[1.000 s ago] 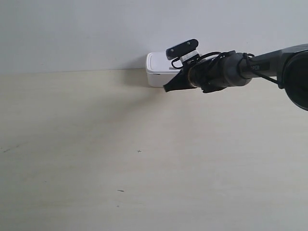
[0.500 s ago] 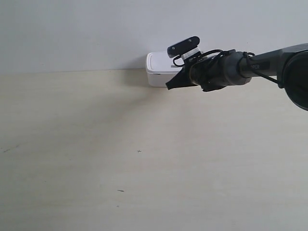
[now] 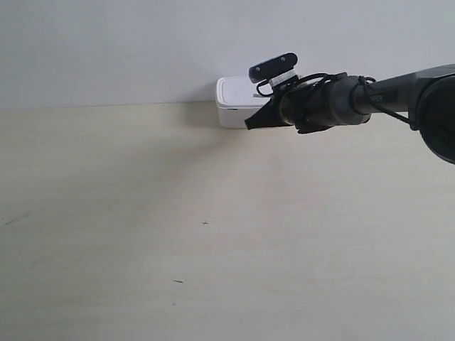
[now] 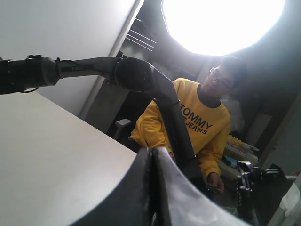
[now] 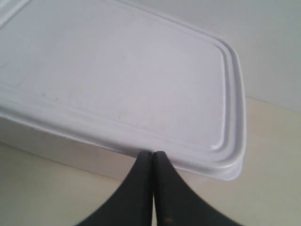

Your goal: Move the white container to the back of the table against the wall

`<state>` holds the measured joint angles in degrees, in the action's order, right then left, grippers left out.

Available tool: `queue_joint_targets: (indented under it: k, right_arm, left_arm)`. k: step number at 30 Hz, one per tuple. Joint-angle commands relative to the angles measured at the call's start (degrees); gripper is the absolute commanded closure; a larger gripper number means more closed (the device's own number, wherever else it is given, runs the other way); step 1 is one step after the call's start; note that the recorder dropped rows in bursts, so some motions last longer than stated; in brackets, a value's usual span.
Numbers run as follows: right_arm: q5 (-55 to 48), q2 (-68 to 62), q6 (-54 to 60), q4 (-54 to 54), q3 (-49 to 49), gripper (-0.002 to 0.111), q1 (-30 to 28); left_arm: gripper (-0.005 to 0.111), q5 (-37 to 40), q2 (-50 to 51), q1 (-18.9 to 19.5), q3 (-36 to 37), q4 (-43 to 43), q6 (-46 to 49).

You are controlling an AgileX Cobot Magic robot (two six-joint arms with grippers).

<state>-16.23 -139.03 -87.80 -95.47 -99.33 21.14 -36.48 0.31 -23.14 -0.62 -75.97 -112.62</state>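
Pale cream table (image 3: 178,213), wood grain faint, a few dark specks (image 3: 205,223) toward the near side. Plain grey-white wall (image 3: 106,42) runs along the far edge. White container (image 3: 233,99) sits at the far edge of the table, its back against the wall, a little right of centre in the exterior view. Its lid (image 5: 117,70) is on, flat and rimmed. Right arm (image 3: 370,96) reaches in from the right, a black wrist camera (image 3: 272,67) mounted on top. Right gripper (image 3: 250,125) has its fingers pressed together, holding nothing, tips at the container's near side just below the lid rim (image 5: 153,155); cannot tell whether they touch. Left gripper (image 4: 151,153) is likewise closed and empty, away from the container. Its view shows a person in a yellow sweatshirt (image 4: 197,122) seated beyond the table.
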Motion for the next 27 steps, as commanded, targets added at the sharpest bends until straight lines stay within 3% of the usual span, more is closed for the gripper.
queue_joint_targets:
  k: [1,5,9,15,20,27]
  right_arm:
    - [-0.9,6.8,-0.2,1.8,3.1,0.108,-0.2]
    - [-0.9,13.2,-4.8,-0.7,9.3,0.108,-0.1]
    - [-1.4,21.7,-17.5,-4.5,19.7,0.108,-0.1]
    - [-6.1,37.6,-20.6,-4.5,37.5,0.108,2.1]
    - [-6.8,51.9,-21.9,-4.5,47.5,0.108,9.1]
    - [-10.9,72.7,-25.8,-4.5,62.2,0.108,23.7]
  left_arm:
    - [0.107,1.3,-0.3,-0.2,0.1,0.1,0.2]
    - [0.107,1.2,-0.3,-0.2,0.1,0.1,1.3]
    - [0.107,0.7,-0.3,-0.2,0.1,0.1,1.3]
    - [0.107,-3.2,-0.3,-0.2,0.1,3.3,1.9]
    - [0.107,-4.3,-0.3,-0.2,0.1,3.3,3.8]
    - [0.107,-4.6,-0.3,-0.2,0.1,3.3,10.9]
